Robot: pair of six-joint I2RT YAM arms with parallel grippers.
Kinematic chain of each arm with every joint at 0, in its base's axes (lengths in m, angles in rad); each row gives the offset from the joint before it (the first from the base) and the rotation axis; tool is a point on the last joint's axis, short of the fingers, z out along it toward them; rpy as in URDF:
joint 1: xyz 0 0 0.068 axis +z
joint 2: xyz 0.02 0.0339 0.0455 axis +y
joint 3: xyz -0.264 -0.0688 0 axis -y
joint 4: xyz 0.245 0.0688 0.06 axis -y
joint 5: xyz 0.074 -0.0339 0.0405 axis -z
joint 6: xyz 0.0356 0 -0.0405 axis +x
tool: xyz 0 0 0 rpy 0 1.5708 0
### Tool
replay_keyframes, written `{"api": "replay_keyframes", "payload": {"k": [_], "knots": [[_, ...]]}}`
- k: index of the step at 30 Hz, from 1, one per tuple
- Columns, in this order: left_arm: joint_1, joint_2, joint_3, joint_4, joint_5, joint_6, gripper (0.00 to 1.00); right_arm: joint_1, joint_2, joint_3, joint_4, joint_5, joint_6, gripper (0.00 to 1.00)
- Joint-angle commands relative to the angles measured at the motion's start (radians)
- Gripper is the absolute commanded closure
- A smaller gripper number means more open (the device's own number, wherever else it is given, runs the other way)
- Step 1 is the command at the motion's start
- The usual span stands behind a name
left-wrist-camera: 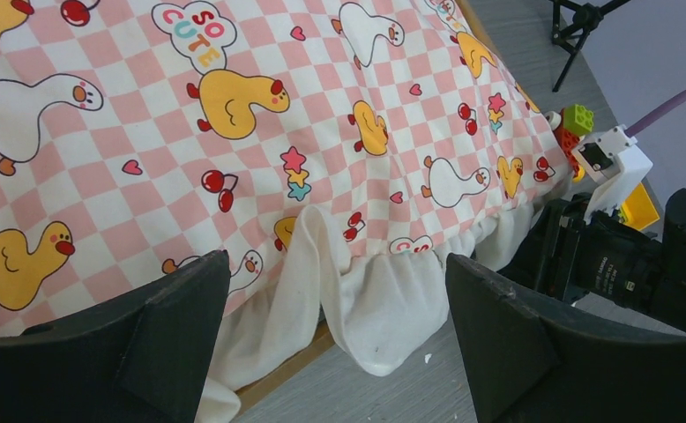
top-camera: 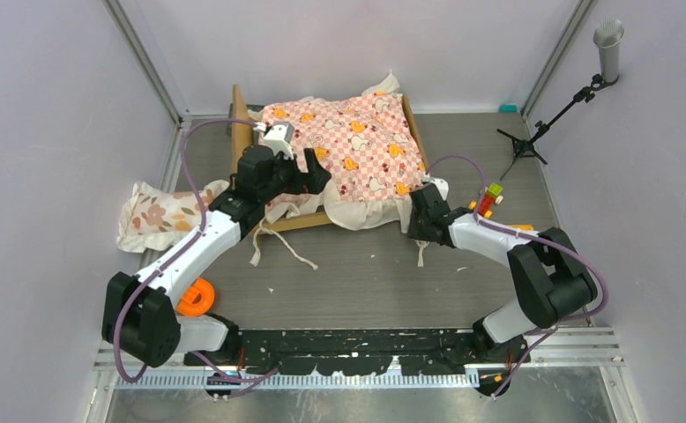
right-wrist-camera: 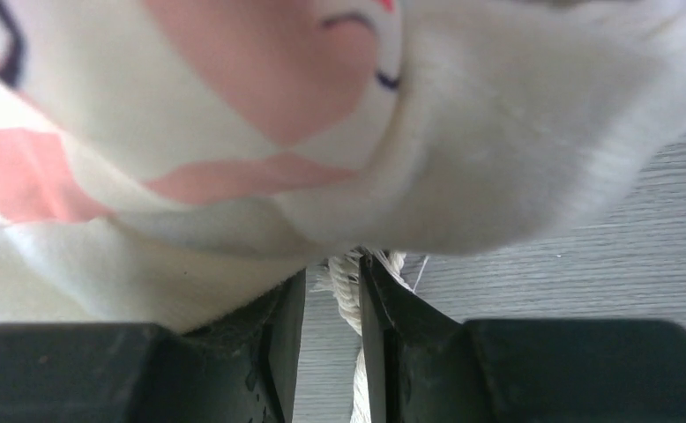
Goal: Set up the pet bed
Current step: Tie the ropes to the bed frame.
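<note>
Two claws are set at the near edge of the pet bed (top-camera: 236, 101): the left claw (left-wrist-camera: 338, 264) is held wide open and empty over the pink-checkered sheet (left-wrist-camera: 260, 132), and the right claw (right-wrist-camera: 331, 282) is narrowed almost shut around a white tie cord (right-wrist-camera: 346, 300) under the ruffle (right-wrist-camera: 516, 159), though a firm pinch cannot be confirmed. That bed is found at the back of the surface (top-camera: 366, 273), mostly hidden by the sheet; its wooden frame is judged stiff and light, best gripped at the exposed headboard (top-camera: 242, 137) or rail (left-wrist-camera: 282, 374).
</note>
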Motion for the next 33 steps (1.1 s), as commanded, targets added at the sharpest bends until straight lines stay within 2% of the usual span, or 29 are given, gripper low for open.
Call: {"api": "replay_keyframes", "payload": {"k": [1,5,9,16,21,28,33], "knots": [[-0.012,-0.001,0.019,0.017,0.021,0.024,0.06,0.012,0.023,0.041,-0.002,0.059,0.01,0.67],[-0.016,-0.001,0.01,0.035,0.051,0.033,0.07,0.013,0.053,0.041,-0.002,0.056,0.016,0.71],[-0.023,0.004,0.007,0.045,0.058,0.031,0.07,0.012,0.059,0.028,0.011,0.045,0.028,0.85],[-0.048,0.035,0.011,0.055,0.126,0.063,0.13,0.013,-0.025,-0.018,0.063,-0.044,0.029,0.96],[-0.109,0.058,0.01,0.089,0.146,0.097,0.17,0.004,-0.102,-0.044,0.093,-0.12,0.037,0.99],[-0.18,0.136,-0.021,0.201,0.216,0.06,0.3,-0.059,-0.152,-0.056,0.09,-0.217,0.064,0.99],[-0.252,0.192,-0.06,0.291,0.187,0.072,0.32,-0.115,-0.192,-0.083,0.101,-0.306,0.079,0.99]]}}
